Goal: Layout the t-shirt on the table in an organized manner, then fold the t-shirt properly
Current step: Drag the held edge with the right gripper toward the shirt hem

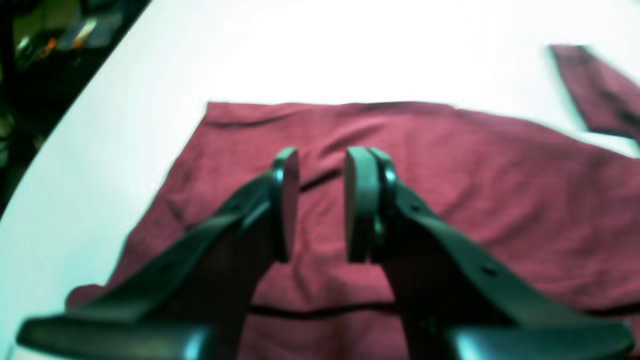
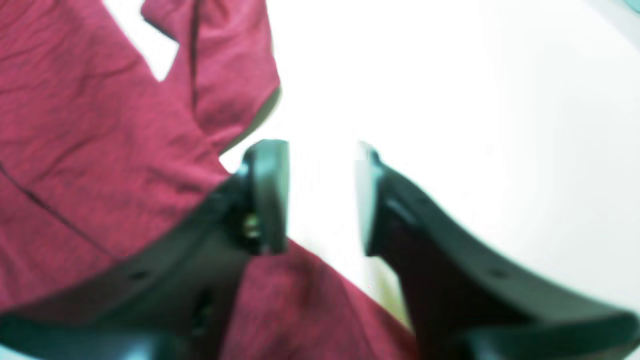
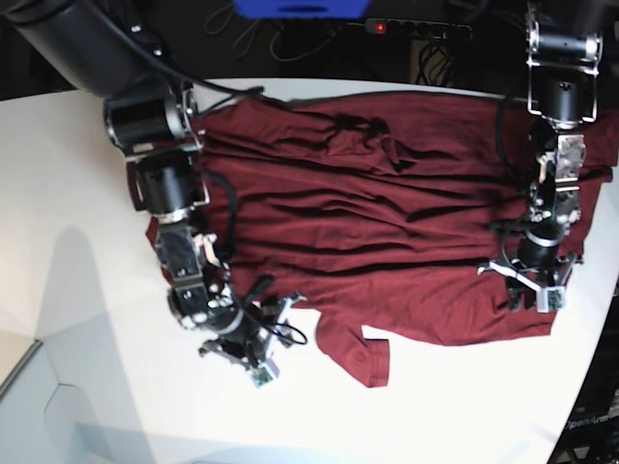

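Both wrist views are soft with blur. In the left wrist view, the t-shirt [image 1: 450, 200] is cut off by the right and bottom edges; the left gripper [image 1: 320, 205] hides cloth behind its arms. In the right wrist view, the right gripper [image 2: 320, 197] covers part of the hem. In the base view, both arms hide the shirt's side edges.

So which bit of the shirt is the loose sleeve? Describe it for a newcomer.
On the white table lies the maroon t-shirt. Along its near edge, beside the right gripper, one sleeve juts out. Unlike the flat body, it is a small flap.
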Robot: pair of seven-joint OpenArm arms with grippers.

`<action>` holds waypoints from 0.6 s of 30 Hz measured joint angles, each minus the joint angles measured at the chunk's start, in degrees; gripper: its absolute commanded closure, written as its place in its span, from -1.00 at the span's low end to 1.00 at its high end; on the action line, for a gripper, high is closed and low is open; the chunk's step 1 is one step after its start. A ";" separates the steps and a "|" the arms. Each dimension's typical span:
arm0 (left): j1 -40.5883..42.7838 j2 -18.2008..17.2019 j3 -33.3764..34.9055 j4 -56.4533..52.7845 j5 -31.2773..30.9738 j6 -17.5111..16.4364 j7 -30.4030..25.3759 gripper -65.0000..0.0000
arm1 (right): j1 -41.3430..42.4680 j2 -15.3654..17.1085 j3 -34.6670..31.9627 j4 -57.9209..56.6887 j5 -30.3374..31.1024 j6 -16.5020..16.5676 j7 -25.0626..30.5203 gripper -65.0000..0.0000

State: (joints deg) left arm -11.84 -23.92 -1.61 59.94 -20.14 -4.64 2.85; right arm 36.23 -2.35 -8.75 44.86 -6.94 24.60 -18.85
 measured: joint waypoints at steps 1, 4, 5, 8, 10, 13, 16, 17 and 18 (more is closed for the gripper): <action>0.63 0.00 -0.02 0.81 0.00 0.13 -0.02 0.51 | 0.68 -0.66 0.00 -1.33 -0.11 0.02 0.94 0.10; 2.84 -0.02 -0.02 3.89 0.02 0.26 0.02 0.50 | 1.88 -2.47 -0.17 -4.13 -0.07 0.02 5.35 -0.04; 3.63 -0.02 -0.04 4.92 0.02 0.26 0.02 0.50 | 1.86 -2.97 -0.15 -4.63 0.31 0.02 6.75 -0.08; 6.27 0.33 -2.12 7.43 0.00 0.11 0.07 0.50 | 1.88 -4.33 0.13 -8.00 0.15 0.02 10.71 -0.13; 7.98 0.63 -4.37 8.63 0.02 0.17 1.38 0.50 | 1.84 -4.94 0.11 -10.47 0.20 0.02 12.35 -0.13; 8.63 1.95 -6.80 9.18 0.00 0.17 5.33 0.50 | 1.62 -5.27 0.04 -13.62 0.07 0.00 14.51 -0.13; 8.44 3.50 -8.61 9.31 0.20 -0.07 5.49 0.50 | 0.33 -5.70 -0.07 -15.58 -0.07 -0.04 15.52 -0.13; 8.41 3.63 -9.05 9.40 0.22 -0.07 5.51 0.50 | -0.44 -5.84 -0.04 -15.58 -0.11 -0.02 15.50 -0.13; 8.33 3.63 -9.31 9.40 0.22 -0.07 5.51 0.50 | -1.25 -5.88 -0.09 -15.63 -0.11 -0.02 15.56 -0.13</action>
State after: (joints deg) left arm -3.51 -20.29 -10.92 69.34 -19.92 -4.71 8.36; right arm 34.98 -8.23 -8.84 29.23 -7.05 24.58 -3.29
